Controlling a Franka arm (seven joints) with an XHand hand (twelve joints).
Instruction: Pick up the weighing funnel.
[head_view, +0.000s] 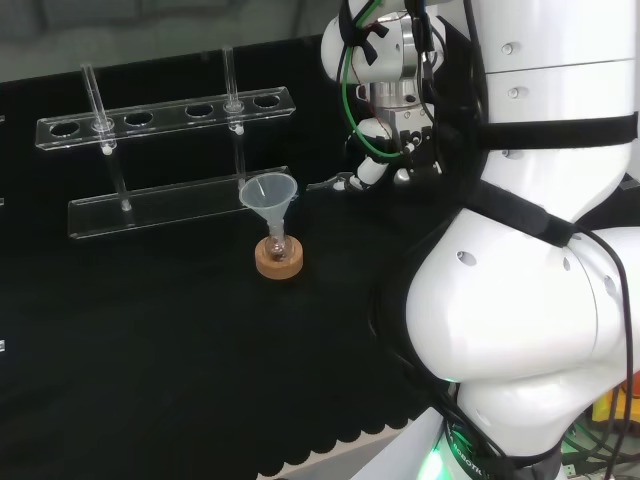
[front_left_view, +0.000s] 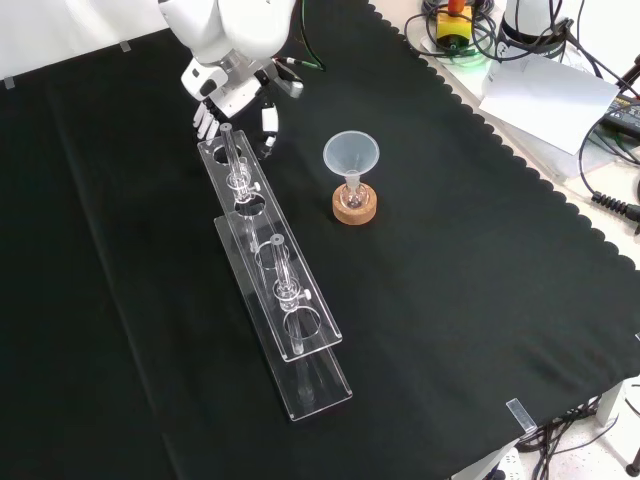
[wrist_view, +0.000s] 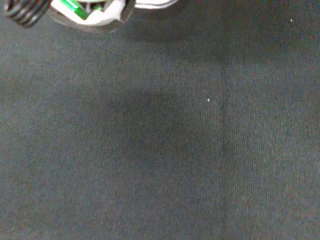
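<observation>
My hand (head_view: 378, 168) hangs low over the cloth, at the right end of the test tube rack (head_view: 160, 115) in the head view. The front view has the hand (front_left_view: 232, 98) coming in from the top, just beyond the rack's far end (front_left_view: 225, 150). A thin pale piece (head_view: 325, 185) sticks out to the left of the hand in the head view; I cannot tell whether it is the weighing funnel or part of the hand. A blurred bit of the hand (wrist_view: 95, 12) shows in the wrist view above bare black cloth.
The big funnel (head_view: 268, 192) (front_left_view: 350, 152) stands mouth up in a small flask on a cork ring (head_view: 278, 262) (front_left_view: 355, 212), close to the hand. The clear two-tier rack (front_left_view: 285, 290) carries two test tubes (front_left_view: 232, 160). Cables and papers lie beyond the cloth's scalloped edge (front_left_view: 560, 90).
</observation>
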